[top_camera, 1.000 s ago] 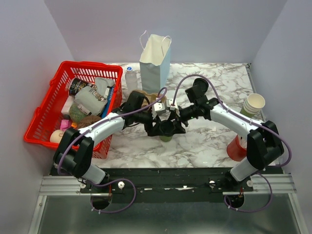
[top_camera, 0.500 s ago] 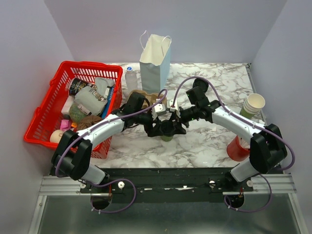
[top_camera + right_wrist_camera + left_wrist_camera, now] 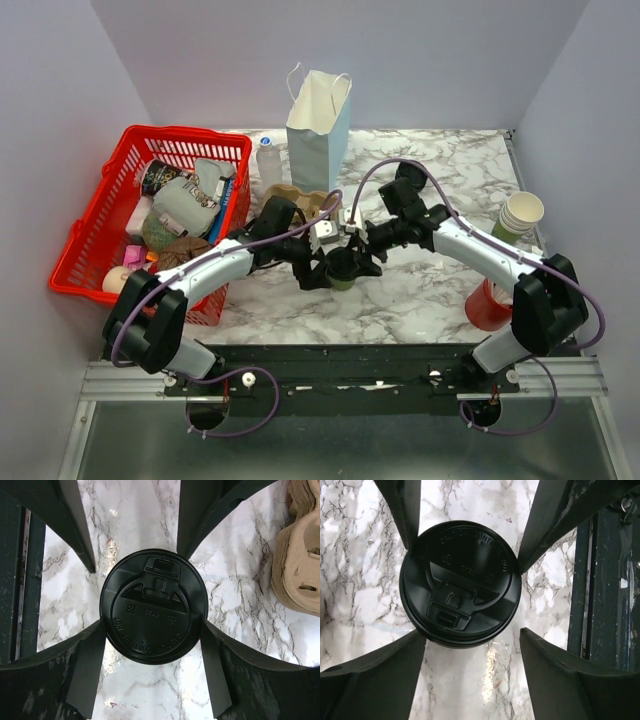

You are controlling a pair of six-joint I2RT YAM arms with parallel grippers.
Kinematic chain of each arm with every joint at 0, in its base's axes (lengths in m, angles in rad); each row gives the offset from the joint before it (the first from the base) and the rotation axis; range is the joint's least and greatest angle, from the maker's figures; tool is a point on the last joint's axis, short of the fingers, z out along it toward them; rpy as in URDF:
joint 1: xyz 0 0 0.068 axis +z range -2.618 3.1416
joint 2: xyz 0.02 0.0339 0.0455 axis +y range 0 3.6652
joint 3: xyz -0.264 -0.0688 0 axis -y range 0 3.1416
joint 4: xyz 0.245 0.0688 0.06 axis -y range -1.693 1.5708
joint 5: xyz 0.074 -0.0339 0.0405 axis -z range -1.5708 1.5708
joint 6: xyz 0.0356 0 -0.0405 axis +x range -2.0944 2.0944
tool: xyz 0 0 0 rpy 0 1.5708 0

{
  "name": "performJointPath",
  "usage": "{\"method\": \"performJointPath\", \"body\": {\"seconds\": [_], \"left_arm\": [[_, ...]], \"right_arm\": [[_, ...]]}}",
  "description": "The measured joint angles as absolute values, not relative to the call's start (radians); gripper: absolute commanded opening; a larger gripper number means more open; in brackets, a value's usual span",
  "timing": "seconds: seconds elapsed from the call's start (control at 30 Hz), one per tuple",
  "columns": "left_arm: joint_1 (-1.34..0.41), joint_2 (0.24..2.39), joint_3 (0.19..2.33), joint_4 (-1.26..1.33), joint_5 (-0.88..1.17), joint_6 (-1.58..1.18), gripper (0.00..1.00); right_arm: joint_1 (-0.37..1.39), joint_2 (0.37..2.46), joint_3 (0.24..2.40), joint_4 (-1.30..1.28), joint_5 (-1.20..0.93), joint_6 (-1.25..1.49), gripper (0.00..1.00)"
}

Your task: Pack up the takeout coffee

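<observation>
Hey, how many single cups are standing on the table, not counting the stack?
2. The lidded coffee cup stands in the middle; a red cup sits by the right near edge, partly behind the right arm. Others may be hidden behind it.

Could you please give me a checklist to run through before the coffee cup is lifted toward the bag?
1. Round black plastic sip lid covers the small olive-green paper cup: ok.
2. Lid pressed fully home: cannot tell.
3. Right gripper touches the lid on both sides: ok.
4. Left gripper clear of the lid: not ok; open, one finger at the rim.
5. Pale blue paper bag upright, mouth open: ok.
</observation>
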State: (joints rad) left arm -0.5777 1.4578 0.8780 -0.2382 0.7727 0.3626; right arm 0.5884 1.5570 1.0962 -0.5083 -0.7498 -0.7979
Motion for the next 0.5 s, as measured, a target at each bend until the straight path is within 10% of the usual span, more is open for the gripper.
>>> {"method": "performJointPath", "body": {"seconds": [0.5], "left_arm": [[-0.556, 1.324, 0.786, -0.298, 0.715, 0.329, 0.99]], "right_arm": [[0.694, 1.549, 1.117, -0.480, -0.662, -0.767, 0.84]]}}
